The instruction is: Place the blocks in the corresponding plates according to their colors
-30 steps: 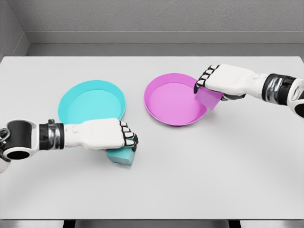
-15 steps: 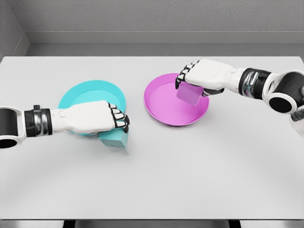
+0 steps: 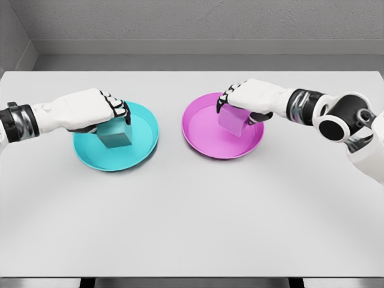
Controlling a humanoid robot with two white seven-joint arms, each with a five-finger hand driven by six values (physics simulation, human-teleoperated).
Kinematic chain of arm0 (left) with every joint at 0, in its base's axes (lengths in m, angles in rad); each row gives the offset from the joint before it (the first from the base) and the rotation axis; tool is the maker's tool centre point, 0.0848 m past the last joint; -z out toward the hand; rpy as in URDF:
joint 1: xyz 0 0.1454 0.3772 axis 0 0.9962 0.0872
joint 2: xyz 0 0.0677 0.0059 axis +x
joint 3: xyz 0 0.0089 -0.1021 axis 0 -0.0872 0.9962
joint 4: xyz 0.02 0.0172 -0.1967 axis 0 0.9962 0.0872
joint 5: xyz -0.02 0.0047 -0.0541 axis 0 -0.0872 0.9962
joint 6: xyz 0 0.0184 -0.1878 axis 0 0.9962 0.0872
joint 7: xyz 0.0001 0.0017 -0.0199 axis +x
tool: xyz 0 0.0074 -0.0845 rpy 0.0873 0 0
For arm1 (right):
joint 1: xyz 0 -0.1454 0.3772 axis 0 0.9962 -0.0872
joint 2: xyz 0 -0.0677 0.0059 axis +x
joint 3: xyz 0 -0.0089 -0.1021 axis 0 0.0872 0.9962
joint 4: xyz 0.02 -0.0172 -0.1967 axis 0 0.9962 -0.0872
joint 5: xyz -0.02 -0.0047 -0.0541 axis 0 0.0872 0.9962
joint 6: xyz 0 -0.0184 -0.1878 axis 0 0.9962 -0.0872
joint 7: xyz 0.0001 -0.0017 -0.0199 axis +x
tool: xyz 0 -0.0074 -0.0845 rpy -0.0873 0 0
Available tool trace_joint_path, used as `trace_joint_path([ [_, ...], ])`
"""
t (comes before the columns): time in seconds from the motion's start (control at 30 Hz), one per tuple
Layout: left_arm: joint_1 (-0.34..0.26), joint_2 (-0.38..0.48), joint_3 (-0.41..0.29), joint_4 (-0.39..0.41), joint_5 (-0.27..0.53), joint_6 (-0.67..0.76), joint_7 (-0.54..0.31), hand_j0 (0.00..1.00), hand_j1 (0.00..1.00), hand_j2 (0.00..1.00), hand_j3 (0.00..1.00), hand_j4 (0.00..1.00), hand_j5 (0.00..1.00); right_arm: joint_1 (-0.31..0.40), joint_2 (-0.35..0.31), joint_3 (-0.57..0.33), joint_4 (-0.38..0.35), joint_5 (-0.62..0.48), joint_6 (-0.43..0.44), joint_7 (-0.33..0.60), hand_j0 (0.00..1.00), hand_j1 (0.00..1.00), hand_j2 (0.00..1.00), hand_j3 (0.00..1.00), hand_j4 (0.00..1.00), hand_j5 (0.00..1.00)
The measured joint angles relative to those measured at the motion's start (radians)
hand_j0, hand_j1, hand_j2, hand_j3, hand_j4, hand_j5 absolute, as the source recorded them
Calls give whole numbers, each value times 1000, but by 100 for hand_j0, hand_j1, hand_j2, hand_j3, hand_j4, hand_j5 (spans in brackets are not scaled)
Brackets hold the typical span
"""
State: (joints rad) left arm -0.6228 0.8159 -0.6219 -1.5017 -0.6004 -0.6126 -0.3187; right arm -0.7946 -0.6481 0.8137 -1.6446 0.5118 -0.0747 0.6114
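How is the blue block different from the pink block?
The teal block is a darker blue-green and sits over the teal plate, on the picture's left; the pink block is light purple-pink and sits over the pink plate, on the right. The left hand holds the teal block; the right hand holds the pink one. Both are cubes of similar size, each gripped from above over the plate of its own color.
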Motion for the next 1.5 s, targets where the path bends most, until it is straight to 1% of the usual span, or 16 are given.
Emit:
trace_joint_path([
  [0.03,-6,-10,-2,19,-6,0,-1,42,42,42,42,42,42,0,2,2,1,-1,1,0,97,97,97,97,97,97],
  [0.1,-8,-26,-8,42,-20,0,-1,43,43,43,43,43,43,0,4,6,0,-2,12,0,100,100,100,100,100,100],
  [0.13,-12,-32,-12,49,-26,0,-1,47,47,47,47,47,47,0,4,9,-1,-3,17,0,100,100,100,100,100,100],
  [0.17,-14,-38,-15,55,-30,0,-2,62,62,62,62,62,62,0,5,11,-2,-3,20,0,100,100,100,100,100,100],
  [0.2,-14,-42,-17,58,-33,0,-3,87,87,87,87,87,87,0,5,13,-2,-3,22,0,100,100,100,100,100,100],
  [0.23,-14,-45,-18,61,-33,0,-3,88,88,88,88,88,88,0,6,15,-3,-3,23,0,100,100,100,100,100,100],
  [0.3,-14,-49,-20,64,-35,0,-3,100,100,100,100,100,100,0,6,17,-4,-4,26,0,100,100,100,100,100,100],
  [0.43,-14,-51,-21,66,-35,0,-4,100,100,100,100,100,100,-2,4,16,-8,-4,28,0,100,100,100,100,100,100],
  [0.53,-12,-44,-16,62,-29,0,-3,100,100,100,100,100,100,-12,-4,10,-35,-11,26,0,100,100,100,100,100,100],
  [0.7,-12,19,-9,58,53,0,-1,100,100,100,100,100,100,8,-62,-52,-94,-59,-18,0,100,100,100,100,100,100],
  [0.77,-1,57,-7,58,92,0,-2,100,100,100,100,100,100,60,-99,-87,-102,-89,-79,0,100,100,100,100,100,100],
  [0.87,5,111,-7,59,134,0,-3,100,100,100,100,100,100,187,-163,-174,-107,-117,-202,0,100,100,100,100,100,100],
  [1.0,6,159,-1,64,151,0,-6,100,100,100,100,100,100,337,-243,-299,-109,-142,-356,0,100,100,100,100,100,100],
  [1.07,14,175,1,66,153,0,-7,100,100,100,100,100,100,393,-271,-355,-110,-147,-417,0,100,100,100,100,100,100],
  [1.23,14,190,3,67,156,0,-7,100,100,100,100,100,100,463,-312,-437,-110,-152,-510,0,100,100,100,100,100,100],
  [1.5,14,194,3,67,156,0,-7,100,100,100,100,100,100,520,-344,-484,-107,-153,-537,0,100,100,100,100,100,100],
])
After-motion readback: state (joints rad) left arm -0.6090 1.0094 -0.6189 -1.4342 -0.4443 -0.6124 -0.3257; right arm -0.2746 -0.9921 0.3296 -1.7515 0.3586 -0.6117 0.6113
